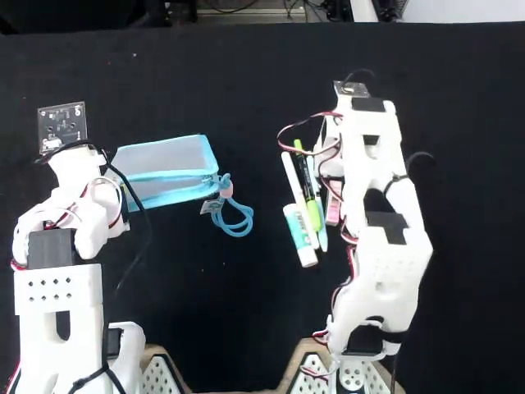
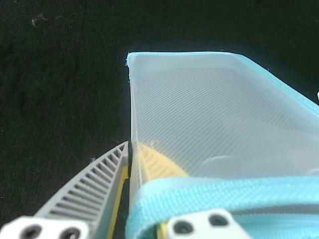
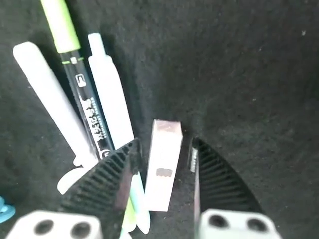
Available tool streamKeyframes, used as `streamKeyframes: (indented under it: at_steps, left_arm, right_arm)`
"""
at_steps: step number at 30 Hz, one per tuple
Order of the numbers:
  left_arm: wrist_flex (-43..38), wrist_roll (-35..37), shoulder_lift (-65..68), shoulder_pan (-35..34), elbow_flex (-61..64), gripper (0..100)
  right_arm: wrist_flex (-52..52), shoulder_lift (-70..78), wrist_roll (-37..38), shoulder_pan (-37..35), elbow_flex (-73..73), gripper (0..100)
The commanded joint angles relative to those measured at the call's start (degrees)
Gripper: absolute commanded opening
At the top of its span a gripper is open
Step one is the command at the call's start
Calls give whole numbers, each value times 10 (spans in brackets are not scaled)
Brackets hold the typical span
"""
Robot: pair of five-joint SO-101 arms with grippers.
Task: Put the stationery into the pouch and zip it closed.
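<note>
The pouch (image 1: 168, 168), clear mesh with light blue trim, lies at the left of the black table, a blue cord loop (image 1: 234, 215) at its zipper end. My left gripper (image 1: 119, 193) is shut on the pouch (image 2: 209, 124) wall at the opposite end: one finger shows yellow through the mesh, and the grey finger (image 2: 94, 184) is outside. My right gripper (image 3: 164, 147) is open and low over the table, its black fingers on either side of a small pinkish eraser (image 3: 163, 172) without touching it. Right beside it lie a white pen (image 3: 45, 94), a black and green pen (image 3: 75, 74) and another white pen (image 3: 109, 94).
The pens (image 1: 302, 205) lie side by side at the table's middle, just left of the right arm (image 1: 373, 189). A small circuit board (image 1: 62, 123) sits at the far left. A strip of bare black cloth (image 1: 262, 123) separates pouch and pens.
</note>
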Motion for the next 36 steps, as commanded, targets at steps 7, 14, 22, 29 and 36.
streamKeyframes:
  at_steps: [7,14,22,29,36]
  left_arm:
    - [-4,5,0,-7,8,31]
    - [-5,5,0,-7,8,31]
    - [-5,5,0,-7,8,31]
    - [-6,6,0,-7,7,32]
    - [-5,6,0,-7,7,32]
  right_arm:
    - [-53,-23,26,7,15,162]
    - [-61,3,45,27,-9,21]
    - [-65,-45,57,54,-9,10]
    - [-171,-58,146,26,27,11]
    - [-214,-58,184,26,71,67]
